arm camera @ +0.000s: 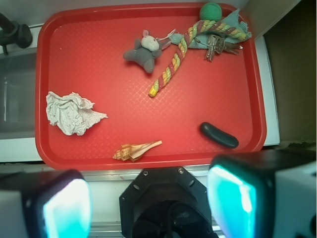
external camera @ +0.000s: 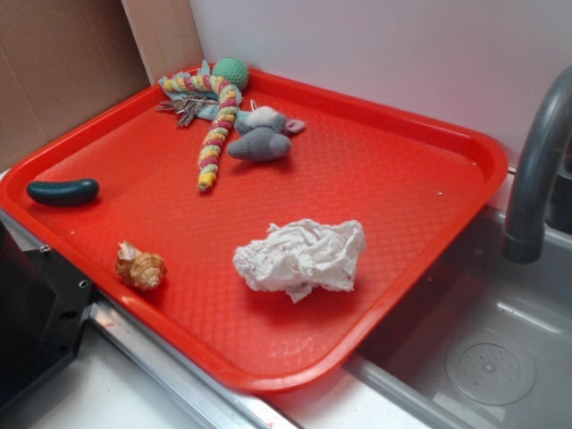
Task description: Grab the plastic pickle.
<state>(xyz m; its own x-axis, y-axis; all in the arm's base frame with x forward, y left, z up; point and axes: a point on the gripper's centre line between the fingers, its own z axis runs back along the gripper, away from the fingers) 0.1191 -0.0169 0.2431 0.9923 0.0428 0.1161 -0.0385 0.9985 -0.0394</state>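
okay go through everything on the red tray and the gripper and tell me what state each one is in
plastic pickle: lying flat near the tray's edge, untouched.
seashell: lying on its side, free.
crumpled paper towel: wadded up, loose on the tray.
grey plush mouse: lying against the rope toy.
striped rope toy: stretched out, partly curled at the far corner.
red tray: flat beside the sink.
gripper: open, above the tray's edge, holding nothing.

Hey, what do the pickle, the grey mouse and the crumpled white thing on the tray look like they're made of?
The pickle looks like smooth, glossy dark plastic; light glints along its top. The grey mouse seems soft plush fabric, matte and fuzzy. The crumpled white wad looks like paper towel or thin cloth, creased and dull; which one is unclear.
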